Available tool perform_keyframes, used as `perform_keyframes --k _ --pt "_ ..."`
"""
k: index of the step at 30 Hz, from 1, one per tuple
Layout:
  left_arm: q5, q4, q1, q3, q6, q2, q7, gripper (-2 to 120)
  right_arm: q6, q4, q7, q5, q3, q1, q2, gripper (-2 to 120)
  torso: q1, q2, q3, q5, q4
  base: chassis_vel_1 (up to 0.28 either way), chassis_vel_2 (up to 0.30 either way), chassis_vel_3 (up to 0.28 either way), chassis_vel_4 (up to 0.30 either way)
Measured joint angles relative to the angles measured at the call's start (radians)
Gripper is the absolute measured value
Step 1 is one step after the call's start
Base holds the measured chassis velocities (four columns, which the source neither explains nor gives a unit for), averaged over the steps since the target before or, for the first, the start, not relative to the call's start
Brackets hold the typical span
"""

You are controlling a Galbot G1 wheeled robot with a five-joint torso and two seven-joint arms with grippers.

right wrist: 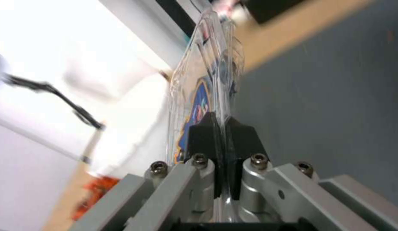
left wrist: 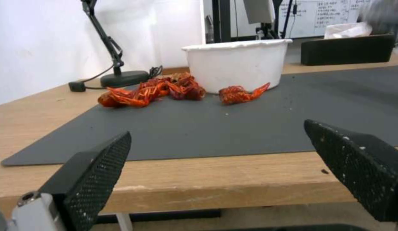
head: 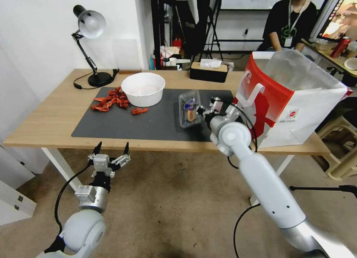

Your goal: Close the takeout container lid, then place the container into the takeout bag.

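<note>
Container point(head: 189, 110): one, lid closed, held tilted above the mat point(head: 122, 126) just left of the single bag point(head: 293, 98), clamped in right gripper point(head: 202, 112). Left gripper point(head: 111, 149) hung spread wide below the table edge.

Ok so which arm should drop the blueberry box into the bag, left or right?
Right. The right gripper is shut on the takeout container, beside the takeout bag. The left gripper hangs open below the table edge, on the far side from the bag.
</note>
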Motion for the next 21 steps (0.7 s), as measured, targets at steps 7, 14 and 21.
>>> perform_keyframes --k 7,14,21 --pt "0.000 -0.005 -0.001 -0.001 0.001 -0.001 -0.002 100 -0.039 0.168 0.057 0.091 0.122 0.064 -0.075 0 0.000 0.000 0.000 0.0001 -0.0001 0.000 0.000 0.000 0.000" --pt "0.004 -0.010 -0.003 0.004 0.003 -0.006 -0.002 100 -0.090 0.224 0.096 0.093 0.290 0.102 -0.177 0 0.000 0.000 0.000 0.0003 -0.0003 0.000 0.000 0.000 0.000" --pt "0.005 -0.013 -0.009 0.009 0.005 -0.005 -0.003 100 -0.095 0.227 0.112 0.073 0.395 0.084 -0.261 0 0.000 0.000 0.000 0.0003 -0.0001 0.000 0.000 0.000 0.000"
